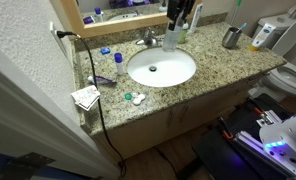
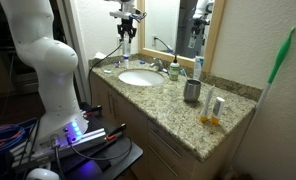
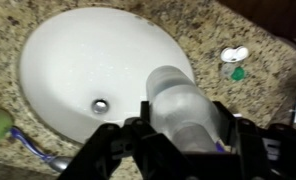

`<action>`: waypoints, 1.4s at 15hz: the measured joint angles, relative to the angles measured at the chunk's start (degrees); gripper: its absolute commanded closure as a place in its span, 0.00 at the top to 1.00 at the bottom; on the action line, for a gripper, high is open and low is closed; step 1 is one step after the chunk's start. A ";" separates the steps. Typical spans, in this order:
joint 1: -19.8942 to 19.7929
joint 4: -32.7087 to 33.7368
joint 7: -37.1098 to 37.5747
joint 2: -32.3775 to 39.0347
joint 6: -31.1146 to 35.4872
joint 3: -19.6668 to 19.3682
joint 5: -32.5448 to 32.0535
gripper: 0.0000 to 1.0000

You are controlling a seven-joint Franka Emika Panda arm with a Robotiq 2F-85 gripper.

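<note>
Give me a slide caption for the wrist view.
Gripper holding a pale plastic bottle above the oval white sink basin in a speckled granite countertop.

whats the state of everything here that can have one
hand, shut on the white bottle
white bottle, held above the sink basin, off any surface
sink basin, no water pooled in it
faucet, not running
metal cup, upright

Warm, even indoor light. The wrist view is soft: the bottle (image 3: 178,100) at 6 o'clock blurs and the sink (image 3: 68,60) glares white. A blue glow (image 1: 275,146) shows at 4 o'clock in an exterior view.
</note>
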 measured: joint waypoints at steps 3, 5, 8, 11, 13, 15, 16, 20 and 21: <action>4.28 0.86 0.50 -0.06 0.02 3.96 0.20 0.62; 4.38 0.79 1.01 0.08 0.02 3.87 0.14 0.62; 3.60 0.81 0.07 0.41 0.02 3.16 0.41 0.37; 5.10 1.41 -4.63 3.20 0.14 4.97 1.13 0.37; 7.04 2.93 -6.73 6.14 0.53 7.00 0.66 0.37; 8.98 5.42 -7.52 9.43 1.32 8.72 -1.22 0.37; 9.81 6.78 -7.58 10.93 1.89 9.31 -2.60 0.37; 10.87 8.88 -7.99 12.99 4.00 9.92 -4.35 0.62; 10.83 8.99 -8.15 12.96 4.00 9.88 -4.36 0.37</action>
